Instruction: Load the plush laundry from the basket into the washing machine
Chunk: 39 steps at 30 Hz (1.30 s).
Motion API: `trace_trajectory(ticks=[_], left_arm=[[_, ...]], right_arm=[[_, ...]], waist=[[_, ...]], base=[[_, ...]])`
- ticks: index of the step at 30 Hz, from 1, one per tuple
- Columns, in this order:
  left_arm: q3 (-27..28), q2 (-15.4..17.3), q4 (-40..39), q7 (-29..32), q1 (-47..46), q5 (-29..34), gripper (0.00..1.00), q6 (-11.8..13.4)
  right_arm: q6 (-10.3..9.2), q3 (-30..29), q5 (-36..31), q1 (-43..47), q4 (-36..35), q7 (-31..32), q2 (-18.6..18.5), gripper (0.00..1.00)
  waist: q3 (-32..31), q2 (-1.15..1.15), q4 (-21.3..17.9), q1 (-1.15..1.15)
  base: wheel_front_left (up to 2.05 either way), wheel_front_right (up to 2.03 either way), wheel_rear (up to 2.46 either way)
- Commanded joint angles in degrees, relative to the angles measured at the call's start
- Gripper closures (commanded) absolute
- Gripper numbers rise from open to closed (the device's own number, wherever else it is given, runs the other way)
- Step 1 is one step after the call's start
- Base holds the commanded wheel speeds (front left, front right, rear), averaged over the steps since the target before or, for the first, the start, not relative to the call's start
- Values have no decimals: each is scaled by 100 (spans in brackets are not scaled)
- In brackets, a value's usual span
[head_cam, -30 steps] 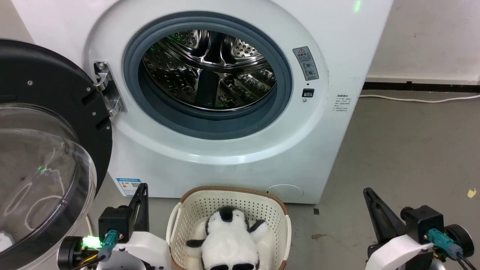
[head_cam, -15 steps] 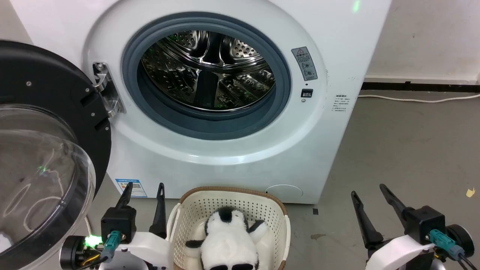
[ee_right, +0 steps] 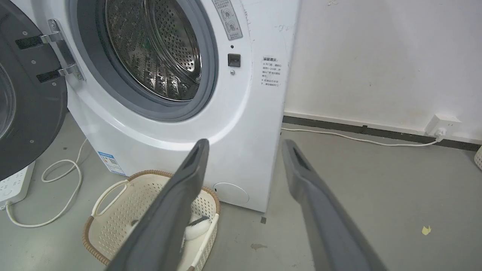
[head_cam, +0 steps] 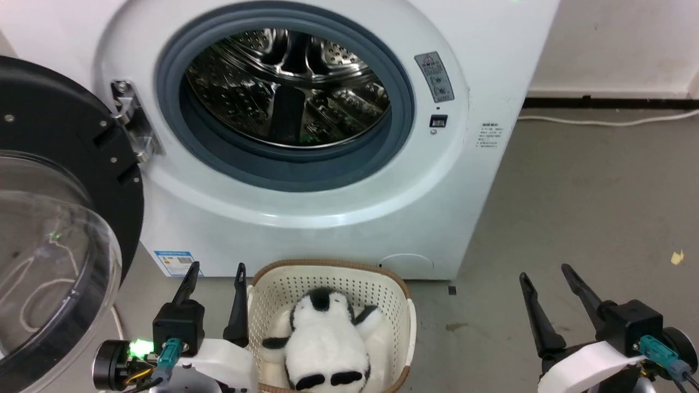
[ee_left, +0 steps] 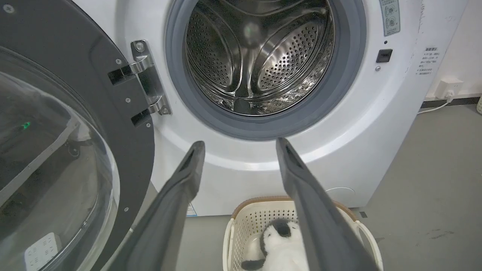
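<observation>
Head view is showing left gripper (head_cam: 217, 266) and right gripper (head_cam: 546, 272) wide; left, at nine o'clock of penguin (head_cam: 322, 333), should be pinching its body deeply.

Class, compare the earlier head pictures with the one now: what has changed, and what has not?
The left gripper and right gripper both opened from shut, holding nothing. The head view itself shifted slightly. The penguin stayed in the basket; the washing machine kept its door open.
</observation>
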Motion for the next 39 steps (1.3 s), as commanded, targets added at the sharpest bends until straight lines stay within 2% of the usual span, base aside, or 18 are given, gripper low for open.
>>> trace_trajectory(ticks=[1,19,33,39], left_arm=[[-40,28,-15,-65,-81,-4,0,8],[-177,284,461,-280,-486,16,0,-44],[-379,600,1280,-354,-938,42,0,-229],[-534,704,1691,-353,-1156,-120,0,-396]], right_arm=[[-1,-15,60,-97,-35,-65,-1,0],[-2,53,383,-352,-147,-280,-2,0],[-2,142,651,-568,-179,-447,-2,0],[-3,197,754,-638,-202,-519,-2,0]], waist=[[97,0,-54,0],[910,0,-464,0],[1512,0,-837,0],[1753,0,-971,0]], base=[[0,0,0],[0,0,0],[0,0,0],[0,0,0]])
